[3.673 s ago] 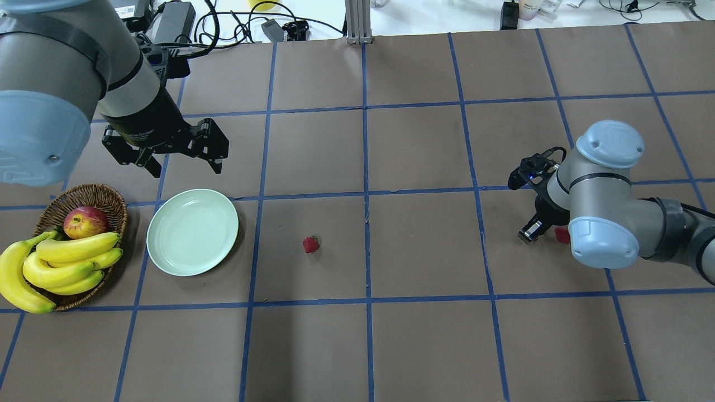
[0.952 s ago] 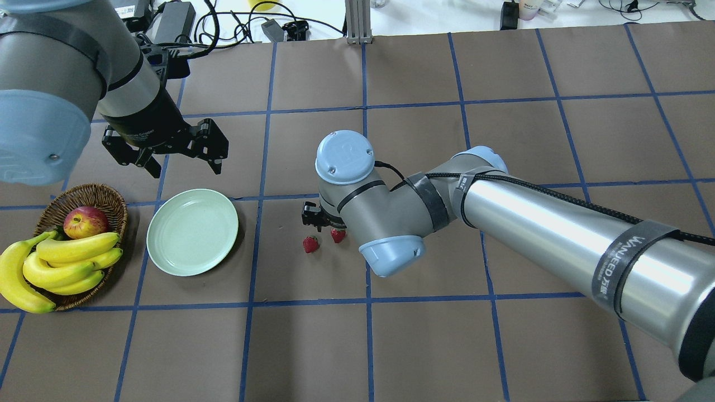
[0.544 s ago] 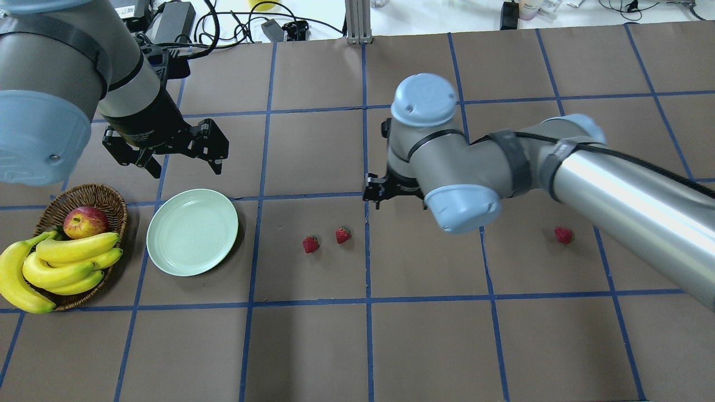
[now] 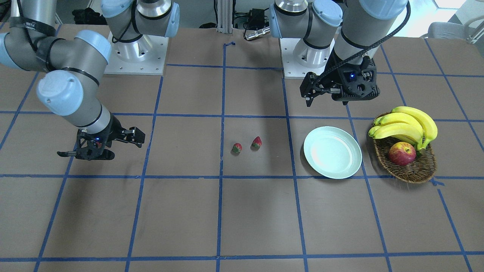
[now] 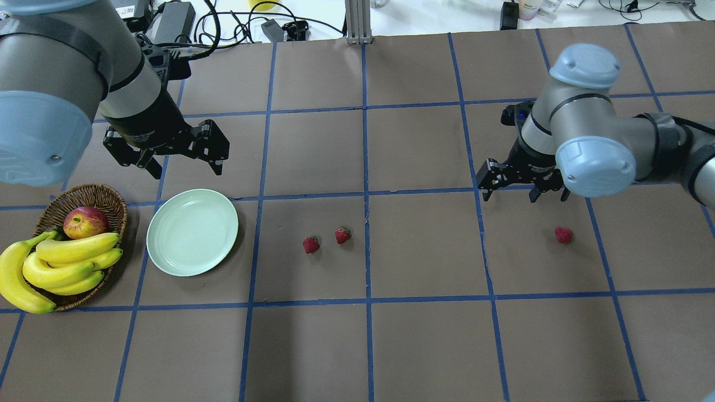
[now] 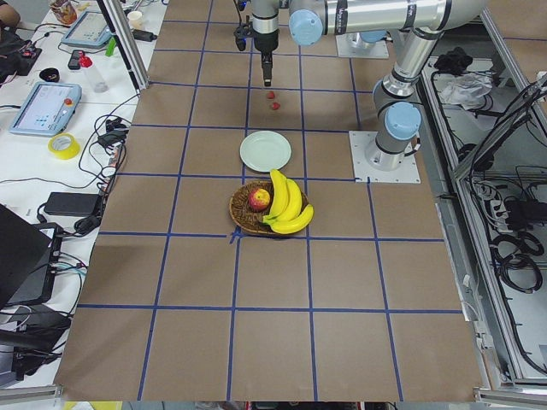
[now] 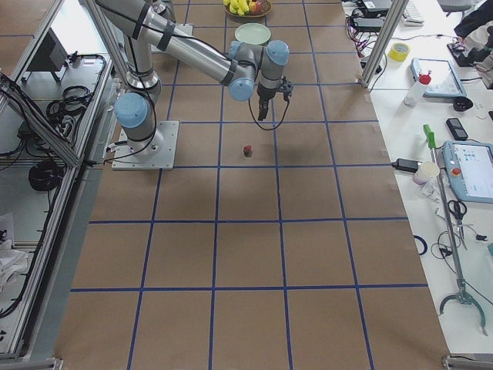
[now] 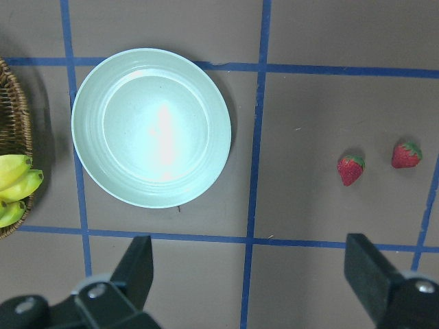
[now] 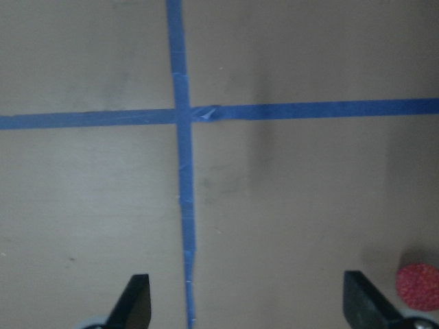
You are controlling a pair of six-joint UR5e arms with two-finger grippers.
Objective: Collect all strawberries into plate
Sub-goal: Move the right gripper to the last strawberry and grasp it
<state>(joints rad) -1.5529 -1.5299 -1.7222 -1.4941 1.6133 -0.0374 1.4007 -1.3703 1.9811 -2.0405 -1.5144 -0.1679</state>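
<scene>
Hovering spread and empty, your right gripper (image 5: 524, 192) is near one strawberry (image 5: 563, 235); left gripper (image 5: 184, 164), also spread empty, near the plate (image 5: 192, 231). Two strawberries (image 5: 311, 244) (image 5: 343, 235) lie between.

Third strawberry (image 9: 419, 286): we see it clipped by the right wrist view's edge.
Basket (image 8: 15, 130): we see only its rim in the left wrist view.

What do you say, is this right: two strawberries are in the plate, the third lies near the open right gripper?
No. The overhead view shows the plate empty; the two strawberries lie on the table beside it. The third strawberry does lie near the open right gripper.
</scene>
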